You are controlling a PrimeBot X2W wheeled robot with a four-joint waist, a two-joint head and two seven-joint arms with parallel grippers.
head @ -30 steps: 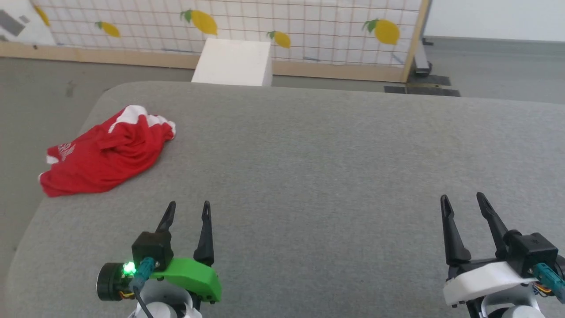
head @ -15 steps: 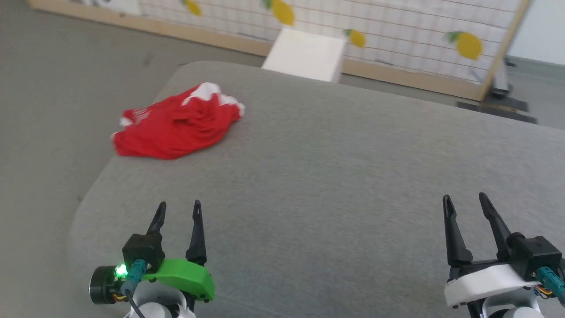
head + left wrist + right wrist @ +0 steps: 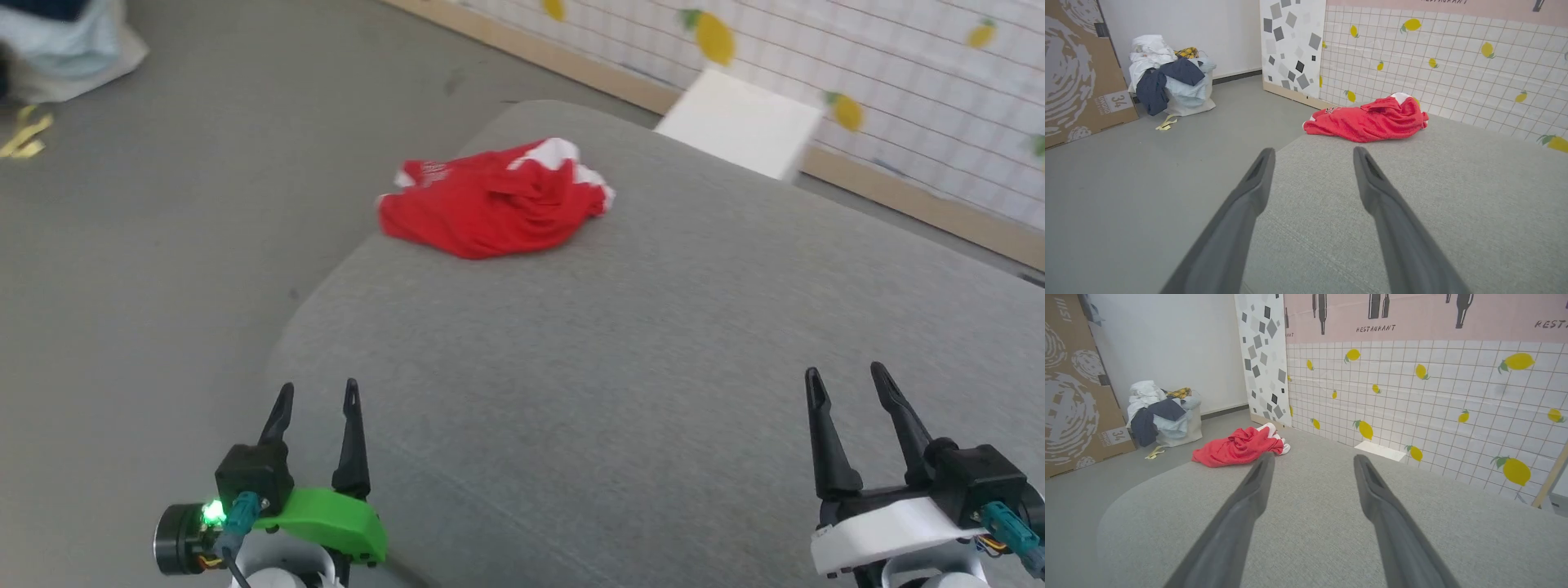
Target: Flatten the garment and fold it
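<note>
Grey fabric is covering the surface (image 3: 653,367), and the garment (image 3: 490,208) is lying bunched at its far left rounded corner, right by the edge. Red cloth is showing in crumpled folds. White patches are peeking out at the far end, and small white lettering is sitting near the left end, too small to read.

The left pincer (image 3: 317,389) is hanging at the near left edge of the surface, well apart from the garment. Its two dark fingers are standing spread and are gripping nothing. The right pincer (image 3: 845,372) is hanging over the near right part, farther still from the garment, its fingers likewise parted and empty. Both are pointing away from the robot.

Beyond the far edge, a white block (image 3: 739,122) is standing on the floor (image 3: 163,245) against a panel (image 3: 1412,396) of white tiles printed with lemons. Off to the left, a heap of clothes (image 3: 1169,77) is sitting on the floor beside a sheet of brown cardboard (image 3: 1077,81).
</note>
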